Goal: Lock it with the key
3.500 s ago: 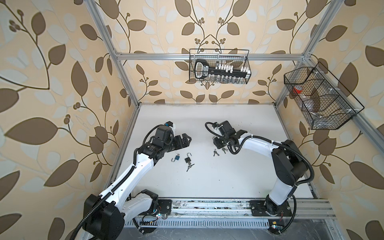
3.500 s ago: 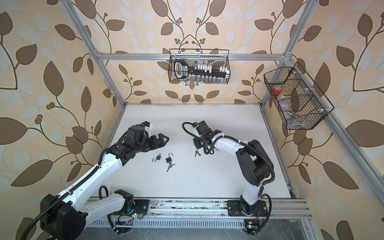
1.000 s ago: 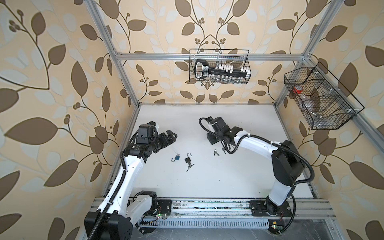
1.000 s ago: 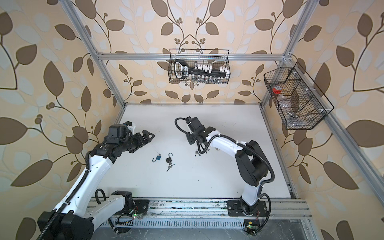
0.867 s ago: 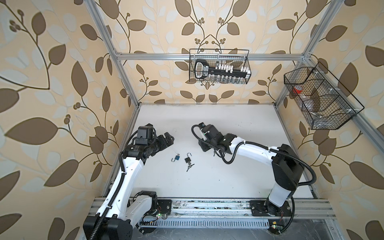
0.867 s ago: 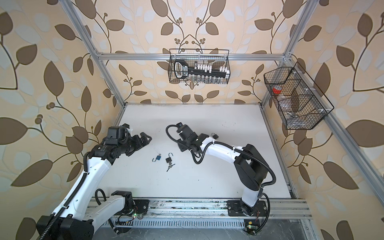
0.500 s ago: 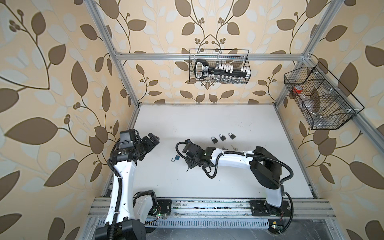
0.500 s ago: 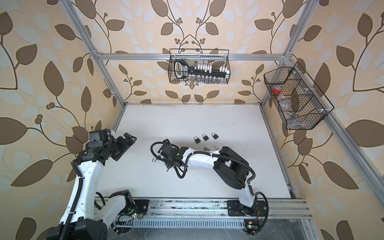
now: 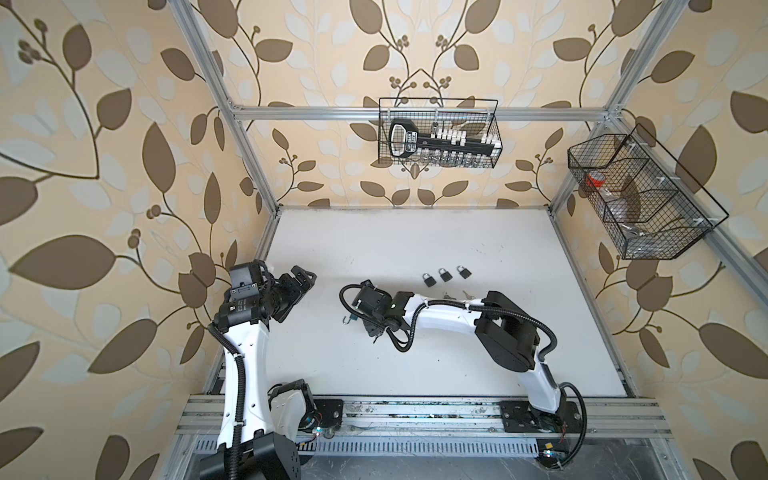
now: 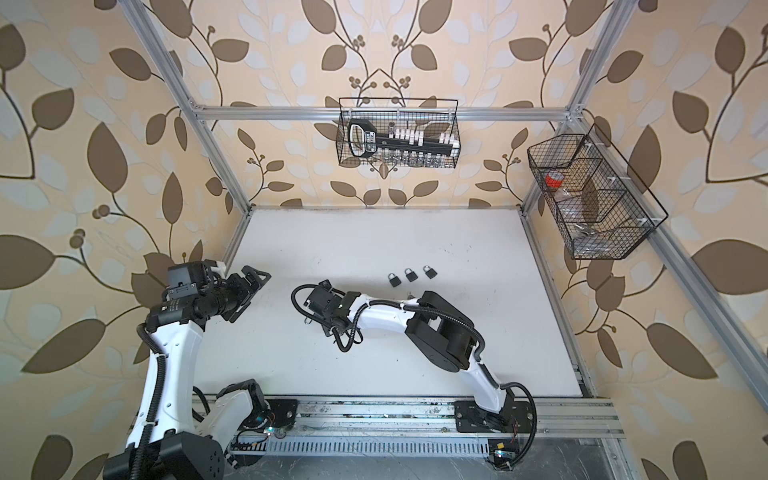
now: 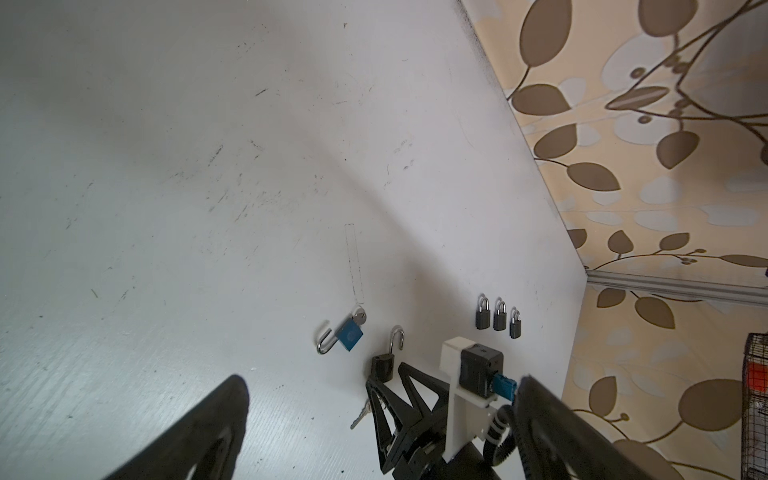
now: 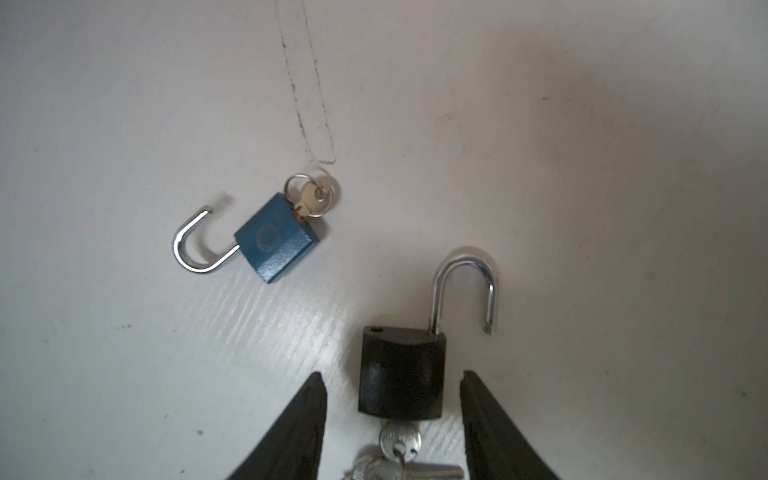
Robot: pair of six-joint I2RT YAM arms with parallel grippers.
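Fig.: R fingers (image 12: 299, 428), swung over from the three shut padlocks (image 9: 444, 274), now straddle the black padlock (image 12: 402, 370) on the worktop (image 12: 124, 83), released, no contact. Shackle open, key (image 12: 400, 444) inserted. L fingers (image 11: 216, 415) spread wide, withdrawn. Next, likely: grip body, close shackle.

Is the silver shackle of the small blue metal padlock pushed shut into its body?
No, the blue padlock lies with its silver shackle swung open, the free end clear of the body.

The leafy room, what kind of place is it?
Likely a robot test booth, not a home: robot arms bolted to a rail, a white table inside a metal frame, leafy wallpaper behind.
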